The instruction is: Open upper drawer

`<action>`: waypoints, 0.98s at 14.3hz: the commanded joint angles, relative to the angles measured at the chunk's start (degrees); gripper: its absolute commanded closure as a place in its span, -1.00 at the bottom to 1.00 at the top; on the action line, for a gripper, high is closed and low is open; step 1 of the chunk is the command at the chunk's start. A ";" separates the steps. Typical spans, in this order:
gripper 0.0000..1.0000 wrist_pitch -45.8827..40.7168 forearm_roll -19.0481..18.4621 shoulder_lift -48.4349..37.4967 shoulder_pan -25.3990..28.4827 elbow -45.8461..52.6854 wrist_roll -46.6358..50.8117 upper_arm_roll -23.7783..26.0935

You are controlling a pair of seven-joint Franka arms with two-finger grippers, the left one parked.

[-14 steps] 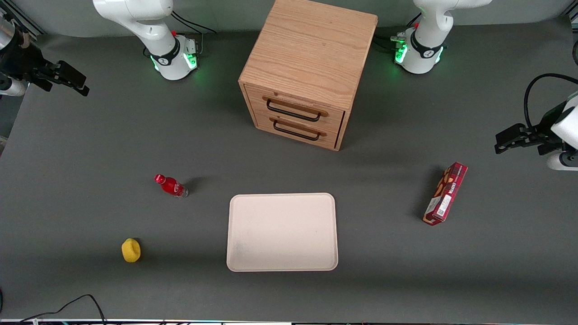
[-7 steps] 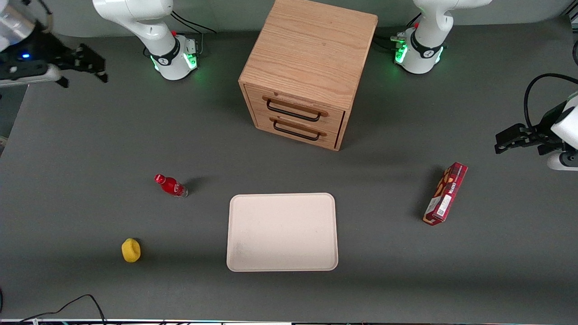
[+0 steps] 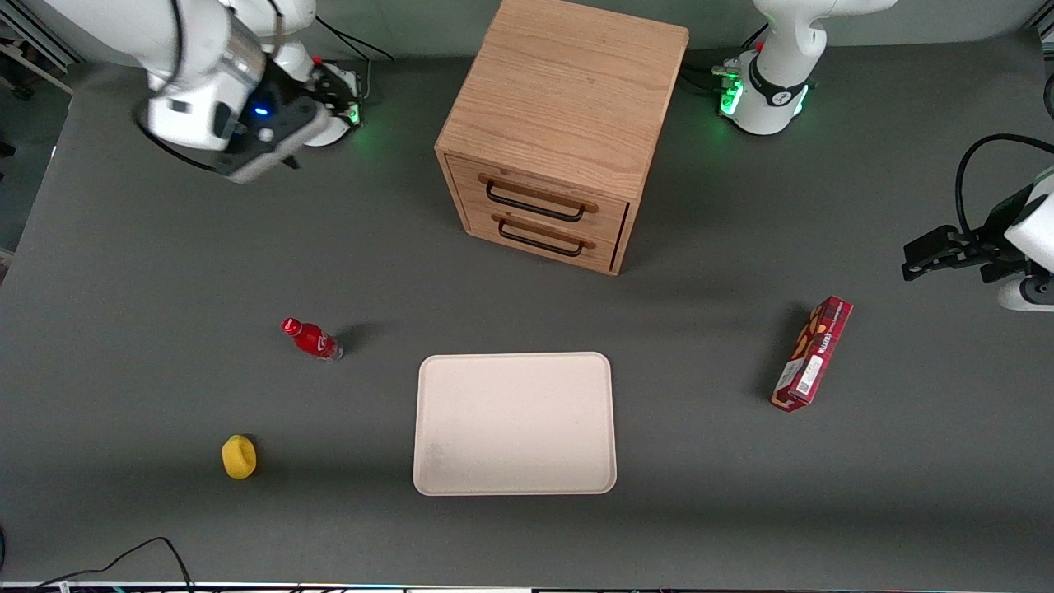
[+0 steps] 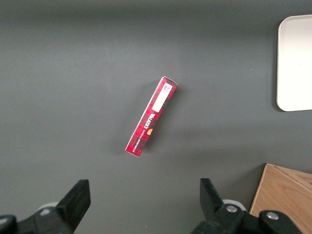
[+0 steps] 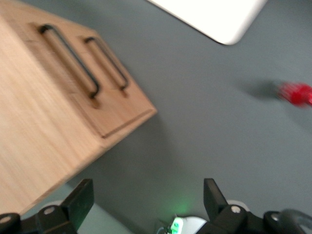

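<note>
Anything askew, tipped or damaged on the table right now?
Only small things. The red bottle stands upright, and the red box lies at a slant. The cabinet sits turned, its upper drawer shut. The gripper, open, hangs above its arm's base, well short of the handle. No spill or damage.

From my seat, the right arm's black two-finger gripper (image 5: 146, 200) shows only its two finger stubs (image 5: 80, 197) in the wrist view, bases cut off at the picture's edge. From the front, its white wrist housing covers the fingers. The wrist view is smeared: the small red bottle (image 5: 296, 93) is a blur, and the light oak upper drawer's (image 5: 58, 73) thin black wire handle (image 5: 70, 58) is soft. The pale rectangular tray (image 5: 214, 17) is cropped to one corner.
</note>
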 commanded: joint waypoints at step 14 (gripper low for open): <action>-1.00 25.47 -3.99 31.40 2.31 2.95 -10.31 19.16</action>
